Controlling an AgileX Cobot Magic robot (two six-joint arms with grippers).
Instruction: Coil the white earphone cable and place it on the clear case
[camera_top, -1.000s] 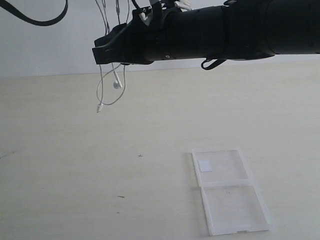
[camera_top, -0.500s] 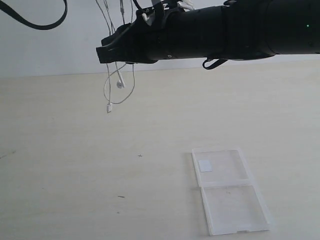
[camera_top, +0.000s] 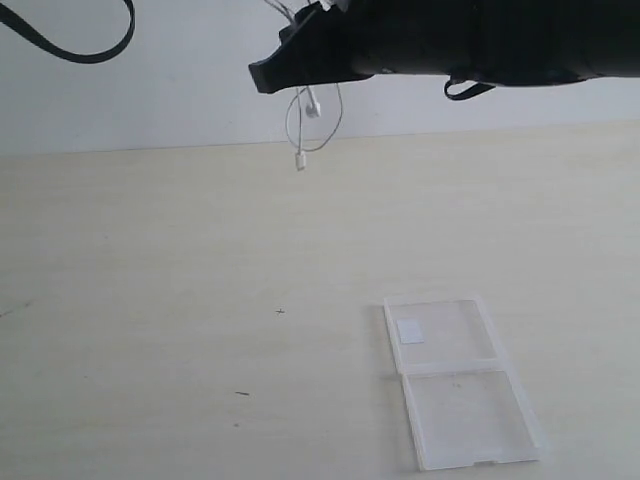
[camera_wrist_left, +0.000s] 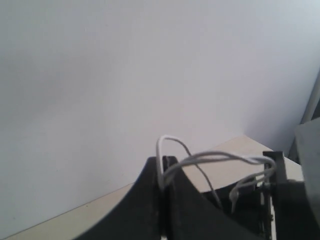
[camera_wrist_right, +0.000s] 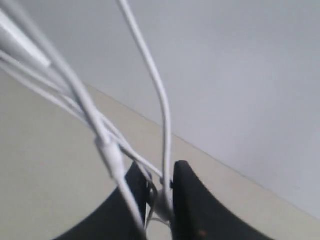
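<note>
High over the table, the white earphone cable (camera_top: 322, 128) hangs in loops, with an earbud and the small plug dangling at its lowest end. My right gripper (camera_top: 266, 74) reaches across the top of the exterior view. In the right wrist view it (camera_wrist_right: 161, 184) is shut on several strands of the cable (camera_wrist_right: 163, 107). My left gripper (camera_wrist_left: 164, 164) is shut on a loop of the cable (camera_wrist_left: 220, 157); it is out of the exterior view. The clear case (camera_top: 458, 378) lies open and flat on the table at the front right, far below the cable, with a white sticker (camera_top: 410, 332) in its far half.
The pale wooden table (camera_top: 150, 300) meets a white wall at the back. A black robot cable (camera_top: 75, 50) loops down at the top left. Small dark specks (camera_top: 242, 393) mark the tabletop left of the case.
My right arm has swung to the right and a little up, carrying the hanging cable with it. The dangling plug and earbud now hang higher and further right. The case has not moved.
</note>
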